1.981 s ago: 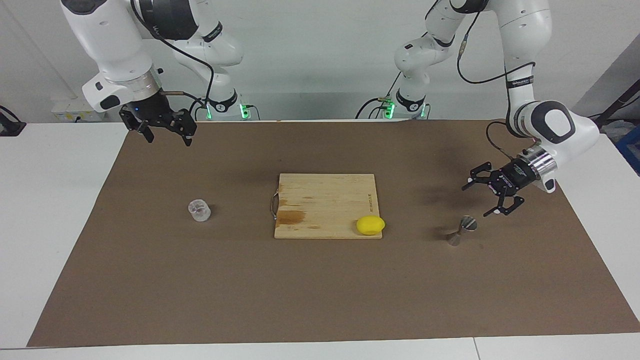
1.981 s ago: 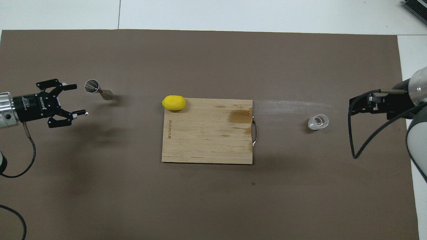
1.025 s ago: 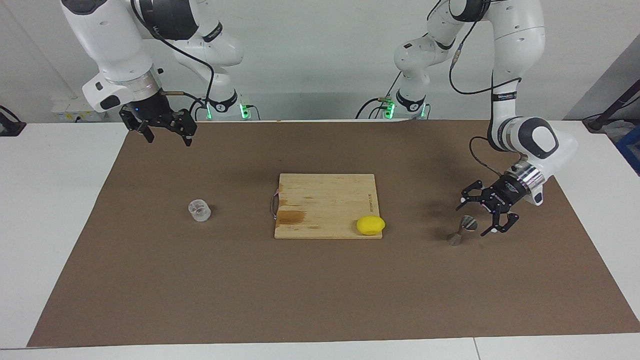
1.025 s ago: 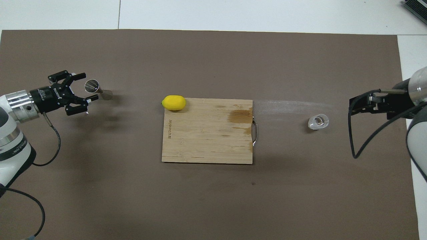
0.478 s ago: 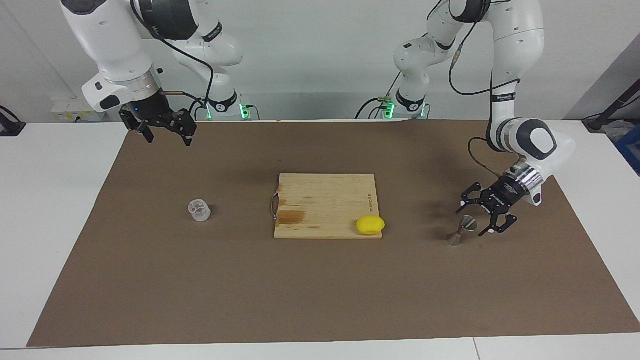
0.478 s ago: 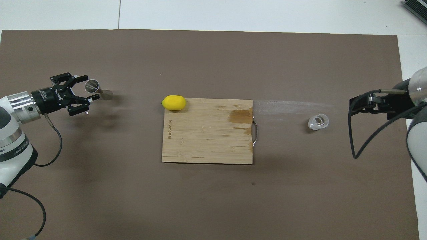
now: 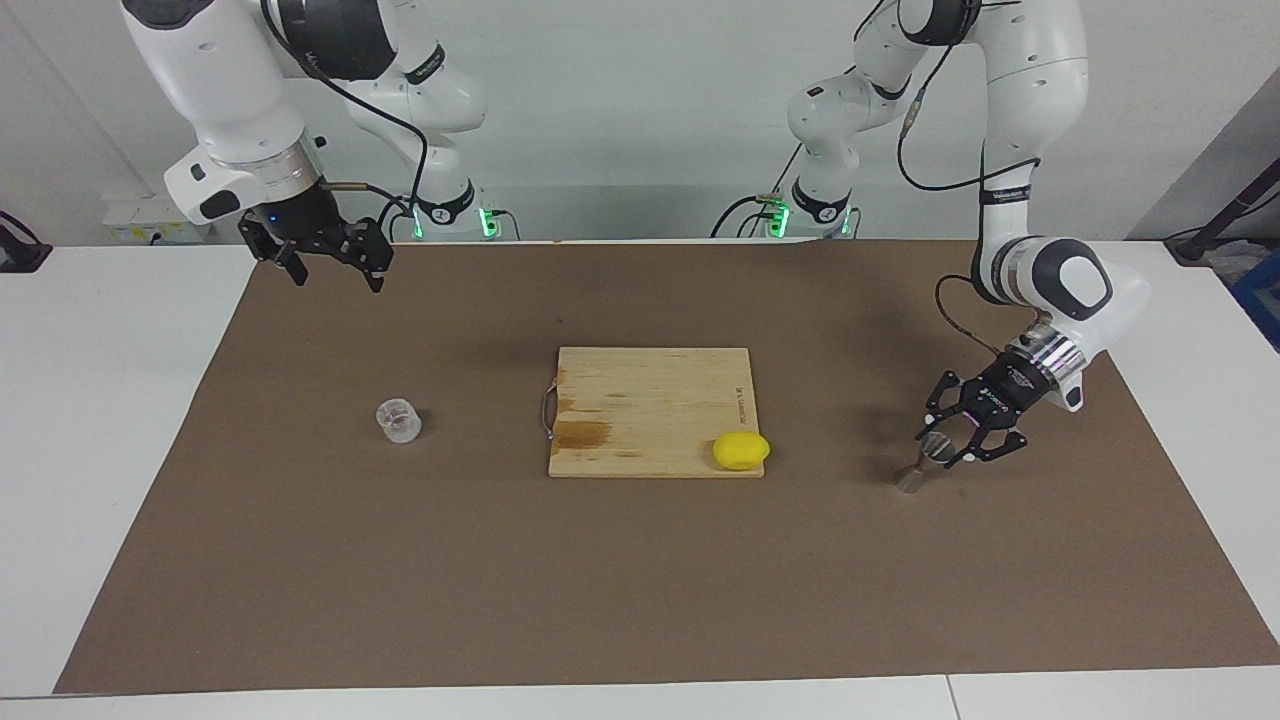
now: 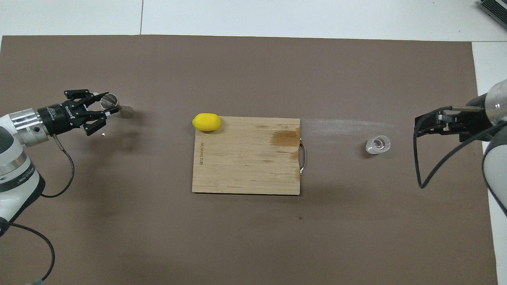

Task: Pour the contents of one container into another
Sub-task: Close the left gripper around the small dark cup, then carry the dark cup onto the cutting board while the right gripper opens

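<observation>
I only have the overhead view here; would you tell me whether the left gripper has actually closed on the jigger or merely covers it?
Observer: In the facing view the left gripper is shut on the upper cone of the jigger, whose base is on the mat.
Operator: Thank you. Is the right gripper down beside the clear cup?
Observer: No. The right gripper hangs open, high over the mat's right side in the overhead view, well above the clear cup; that arm waits.
</observation>
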Controlling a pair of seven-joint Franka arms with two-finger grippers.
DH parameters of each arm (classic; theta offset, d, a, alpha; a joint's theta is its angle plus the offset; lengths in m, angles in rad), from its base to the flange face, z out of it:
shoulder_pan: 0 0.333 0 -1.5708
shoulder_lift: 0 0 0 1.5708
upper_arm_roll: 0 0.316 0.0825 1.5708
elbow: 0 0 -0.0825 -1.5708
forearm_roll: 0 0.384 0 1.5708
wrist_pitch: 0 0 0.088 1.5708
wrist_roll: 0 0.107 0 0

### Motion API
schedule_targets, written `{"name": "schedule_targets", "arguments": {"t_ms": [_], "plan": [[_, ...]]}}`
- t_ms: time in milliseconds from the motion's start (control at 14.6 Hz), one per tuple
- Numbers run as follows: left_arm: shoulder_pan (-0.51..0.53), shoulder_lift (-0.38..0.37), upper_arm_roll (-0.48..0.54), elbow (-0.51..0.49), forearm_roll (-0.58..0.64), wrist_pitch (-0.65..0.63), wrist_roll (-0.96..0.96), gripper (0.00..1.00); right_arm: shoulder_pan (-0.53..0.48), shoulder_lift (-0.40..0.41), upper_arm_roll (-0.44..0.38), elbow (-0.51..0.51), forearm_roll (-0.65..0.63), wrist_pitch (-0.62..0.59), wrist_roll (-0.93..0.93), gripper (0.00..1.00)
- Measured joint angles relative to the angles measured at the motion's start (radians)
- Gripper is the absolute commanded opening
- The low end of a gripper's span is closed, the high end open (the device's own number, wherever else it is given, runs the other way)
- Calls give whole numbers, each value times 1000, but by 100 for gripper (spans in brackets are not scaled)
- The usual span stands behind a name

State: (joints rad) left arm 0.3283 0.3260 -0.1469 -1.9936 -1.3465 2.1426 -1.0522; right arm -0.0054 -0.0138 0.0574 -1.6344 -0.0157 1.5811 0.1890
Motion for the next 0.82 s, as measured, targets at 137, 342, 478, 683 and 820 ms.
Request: {"name": "schedule_targets", "arguments": {"t_ms": [137,342,478,683,820], "plan": [[-2,0,-1,5,0,-1,8,0,0,0,0,0,0,0,0,100],[-10,0,-15,42,0,-51,9,0,0,0,0,0,0,0,0,100],[-23,-1,-42,80,0,-95,8,0,0,0,0,0,0,0,0,100],[-64,-2,-115,123,0,-103,-27,0,0,0,0,0,0,0,0,100],[-125,-4,-150,141,0,-100,-63,0,0,0,0,0,0,0,0,100]]}}
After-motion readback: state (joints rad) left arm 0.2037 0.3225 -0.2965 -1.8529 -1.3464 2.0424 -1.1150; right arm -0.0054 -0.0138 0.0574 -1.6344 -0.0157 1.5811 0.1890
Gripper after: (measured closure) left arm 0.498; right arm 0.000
